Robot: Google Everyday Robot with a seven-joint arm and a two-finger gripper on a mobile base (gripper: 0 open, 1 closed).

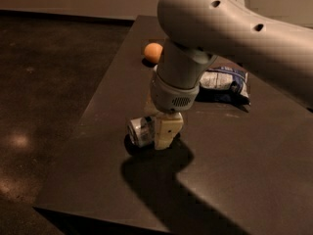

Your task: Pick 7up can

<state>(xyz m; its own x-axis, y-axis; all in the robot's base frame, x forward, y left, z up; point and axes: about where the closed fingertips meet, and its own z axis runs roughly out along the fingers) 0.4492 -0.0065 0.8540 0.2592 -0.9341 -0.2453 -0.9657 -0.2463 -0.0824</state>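
Status: pick not done, judging by this view. Small silver-white aluminium 7up can (141, 130) with green markings lies on its side towards the left front part of the dark rectangular tabletop (88, 180), end face toward the left. It looks to be resting on the surface, not lifted.

My gripper (159, 133) is down at table level, right against the can's right side. Can't tell whether it's clamped on the can or spread around it: the far side is hidden behind the can and my wrist. So my read is approach looks complete, grasp unconfirmed, lift left to do.

Further back, a small round orange fruit (152, 52) sits near the left rear edge, well apart from the can. Right of that is a crinkled blue-and-white chip bag (226, 80), partly behind my wrist and apart from the can.

Arm pose: grey-white upper link (230, 23) enters from the upper right and bends sharply. Cylindrical wrist (178, 82) points nearly straight down over the can. Shadow (156, 175) falls toward the table's front.
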